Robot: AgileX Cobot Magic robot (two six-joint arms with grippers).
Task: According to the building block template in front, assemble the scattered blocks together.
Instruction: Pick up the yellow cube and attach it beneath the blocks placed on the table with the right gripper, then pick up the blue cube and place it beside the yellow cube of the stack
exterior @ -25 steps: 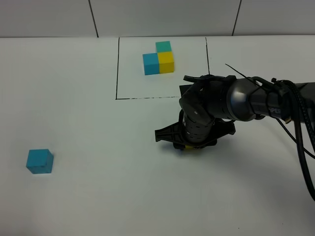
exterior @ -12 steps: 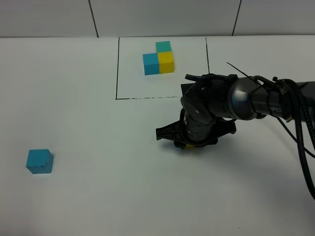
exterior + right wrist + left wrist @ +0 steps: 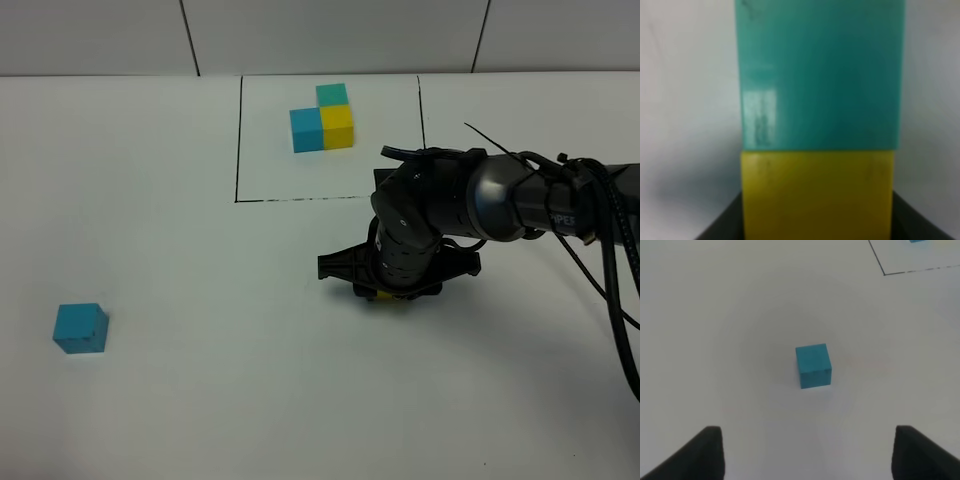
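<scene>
The building block template (image 3: 322, 120), a blue, yellow and teal cluster, lies inside the black drawn rectangle at the back. My right gripper (image 3: 386, 293) points down at the table's middle, shut on the yellow block (image 3: 386, 298), of which only a sliver shows. In the right wrist view the yellow block (image 3: 817, 192) sits between the dark fingers (image 3: 722, 227), flush against the teal-green block (image 3: 820, 75). The sky-blue block (image 3: 80, 328) lies alone at the front left. In the left wrist view my left gripper (image 3: 807, 452) is open and tilted towards that block (image 3: 813, 365).
The black frame line (image 3: 300, 199) runs just behind the right arm. The arm's cables (image 3: 610, 270) trail off to the right. The left arm is out of the exterior high view.
The right arm and gripper have crept slightly to the right. The sky-blue block and the template have not moved.
</scene>
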